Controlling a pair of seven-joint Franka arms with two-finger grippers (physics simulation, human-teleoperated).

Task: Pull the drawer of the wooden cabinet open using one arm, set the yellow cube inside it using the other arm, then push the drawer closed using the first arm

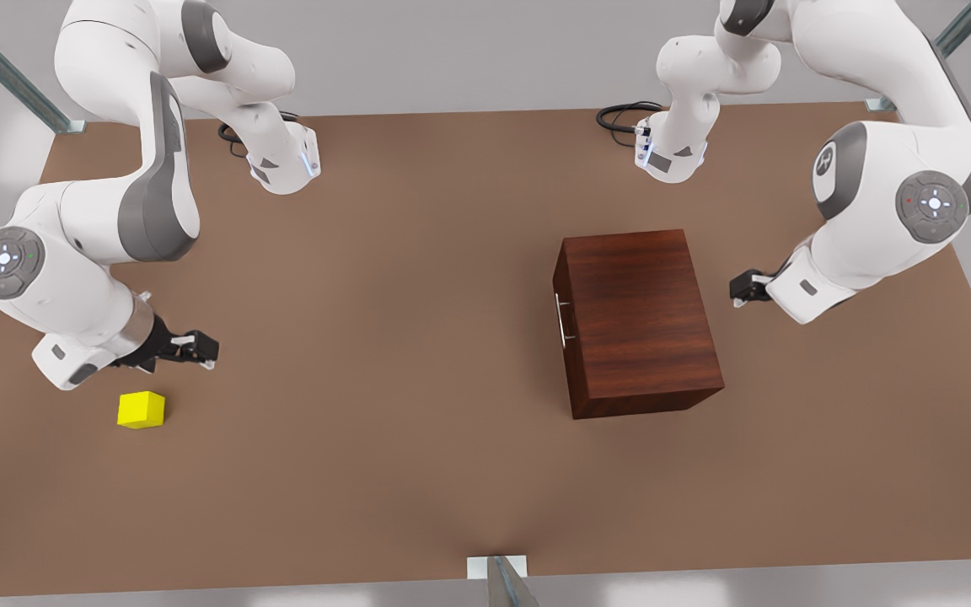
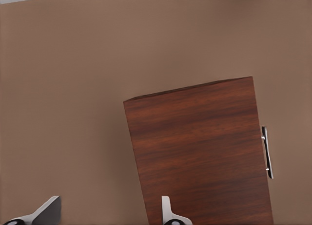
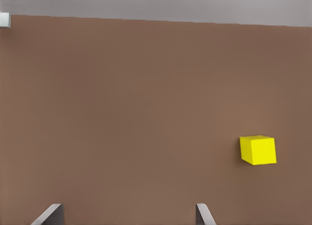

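While the drawer [image 1: 564,314] sits shut and the cube [image 1: 141,410] lies untouched, both pincers, left [image 1: 738,289] and right [image 1: 197,349], hang wide, empty; everything remains.

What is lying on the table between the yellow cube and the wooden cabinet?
Nothing: the front view shows only bare brown table between the yellow cube and the wooden cabinet.

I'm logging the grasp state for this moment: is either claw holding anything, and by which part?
Nothing is held. The left claw hangs open beside the wooden cabinet; the right claw is open beside the yellow cube, not touching it.
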